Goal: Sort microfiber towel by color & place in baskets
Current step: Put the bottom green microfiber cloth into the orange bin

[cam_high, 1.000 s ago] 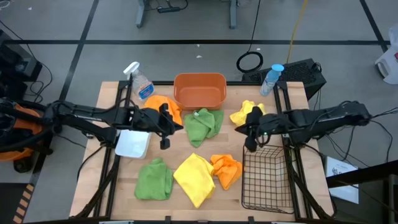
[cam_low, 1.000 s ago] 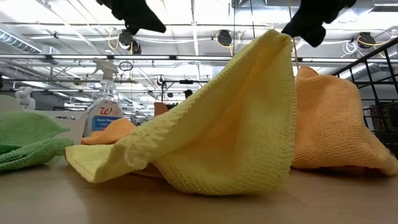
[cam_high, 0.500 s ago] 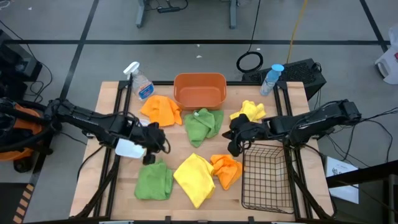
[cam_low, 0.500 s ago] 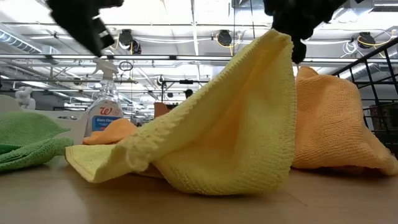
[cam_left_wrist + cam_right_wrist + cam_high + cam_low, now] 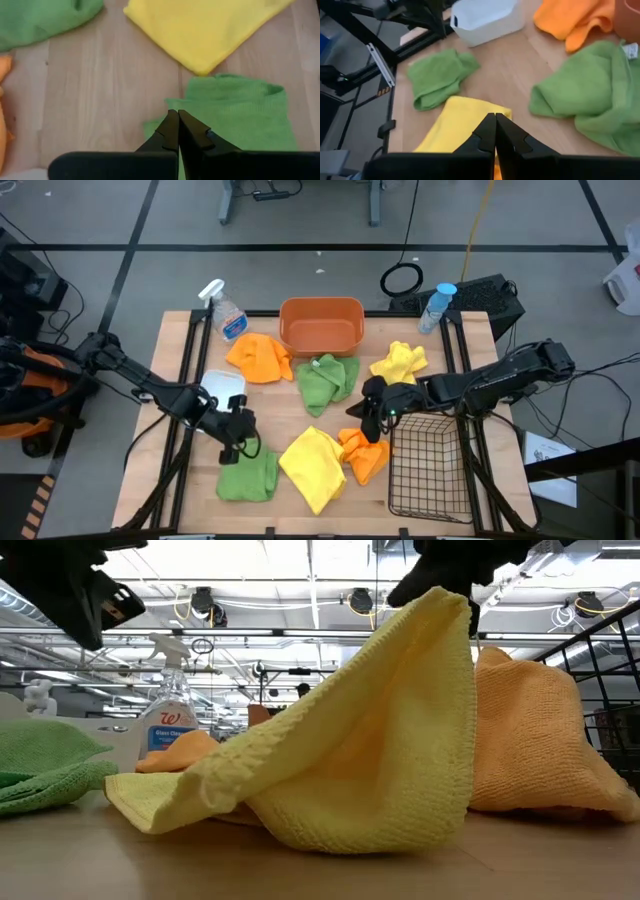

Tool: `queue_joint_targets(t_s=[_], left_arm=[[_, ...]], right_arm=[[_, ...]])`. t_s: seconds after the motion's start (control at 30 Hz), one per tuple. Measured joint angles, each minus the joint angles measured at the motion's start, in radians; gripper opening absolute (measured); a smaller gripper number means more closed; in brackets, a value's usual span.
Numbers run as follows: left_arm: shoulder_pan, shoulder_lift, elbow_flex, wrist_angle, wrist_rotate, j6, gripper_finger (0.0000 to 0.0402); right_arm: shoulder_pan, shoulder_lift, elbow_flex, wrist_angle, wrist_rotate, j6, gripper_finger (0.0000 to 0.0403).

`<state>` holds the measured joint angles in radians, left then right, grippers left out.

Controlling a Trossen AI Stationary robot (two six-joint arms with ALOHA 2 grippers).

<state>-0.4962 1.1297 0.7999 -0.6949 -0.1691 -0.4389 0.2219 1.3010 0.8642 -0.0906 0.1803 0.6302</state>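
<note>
Six towels lie on the table in the high view: orange [image 5: 260, 358], green [image 5: 328, 378] and yellow [image 5: 400, 362] toward the far side, green [image 5: 248, 475], yellow [image 5: 312, 465] and orange [image 5: 362, 452] toward the near side. The orange tub [image 5: 320, 325] stands at the far edge, the white bin [image 5: 222, 385] on the left, the black wire basket [image 5: 428, 465] at the near right. My left gripper [image 5: 238, 442] is shut and hovers over the far edge of the near green towel [image 5: 235, 115]. My right gripper [image 5: 368, 420] is shut and hovers above the near orange towel, next to the yellow towel [image 5: 460, 125].
Two bottles stand at the far edge, a spray bottle at the left [image 5: 225, 310] and a blue-capped one at the right [image 5: 436, 305]. The left arm crosses the white bin's corner. Bare wood [image 5: 270, 415] lies between the two rows of towels.
My left gripper has moved toward the near edge, from beside the far orange towel to above the near green towel, uncovering the white bin. My right gripper has moved left and toward the near edge, from the far yellow towel to above the near orange towel. No towel has moved.
</note>
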Motion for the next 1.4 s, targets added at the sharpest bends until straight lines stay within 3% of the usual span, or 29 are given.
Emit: queue_joint_targets(t_s=[0.13,0.5,0.8,0.97,1.4], left_arm=[[-0.002,0.001,-0.006,0.036,-0.019,-0.001,0.0019],[-0.003,0.002,-0.006,0.036,-0.019,-0.035,0.0140],[0.002,0.037,-0.006,0.057,-0.035,-0.053,0.0205],[0.013,0.095,-0.006,0.066,-0.040,-0.053,0.0220],[0.011,0.261,-0.006,0.155,0.146,-0.088,0.0222]], right_arm=[[0.013,0.000,0.000,0.015,0.009,-0.020,0.0000],[0.022,0.000,0.000,0.013,0.035,-0.115,0.0000],[0.022,0.001,0.000,0.074,0.056,-0.232,0.0000],[0.022,0.001,0.000,0.072,0.056,-0.250,0.0000],[0.022,0.001,0.000,0.068,0.055,-0.258,0.0000]])
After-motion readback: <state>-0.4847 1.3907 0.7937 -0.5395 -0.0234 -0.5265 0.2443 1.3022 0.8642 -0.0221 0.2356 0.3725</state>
